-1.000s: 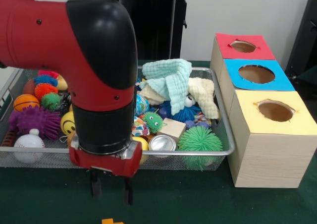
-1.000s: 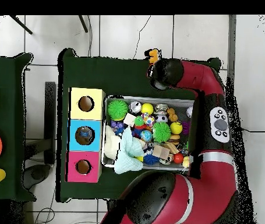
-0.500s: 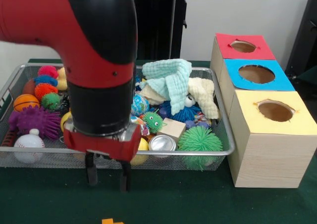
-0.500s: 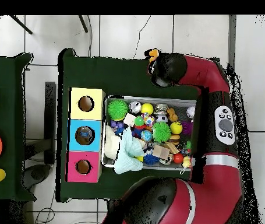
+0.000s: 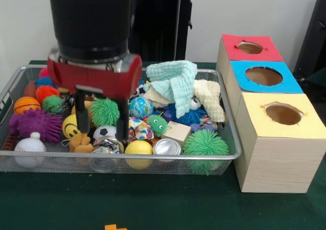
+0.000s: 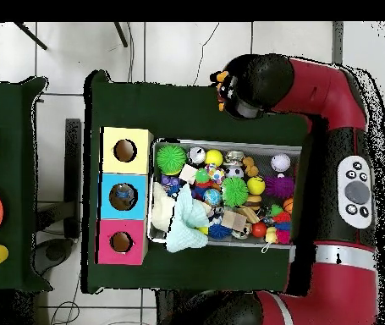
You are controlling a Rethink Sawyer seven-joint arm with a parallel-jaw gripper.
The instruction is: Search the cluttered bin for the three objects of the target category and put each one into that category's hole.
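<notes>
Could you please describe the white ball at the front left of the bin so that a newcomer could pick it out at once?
Start at the wire mesh bin and go to its front left corner in the front view. There, against the mesh, sits the white baseball, just below the purple spiky toy. It is the only smooth white ball with red stitching; the small ball nearer the middle has black patches instead.

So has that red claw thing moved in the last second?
Yes. The gripper has risen: its open fingers were down by the green table in front of the wire bin, and now hang higher than the bin's front rim.
</notes>
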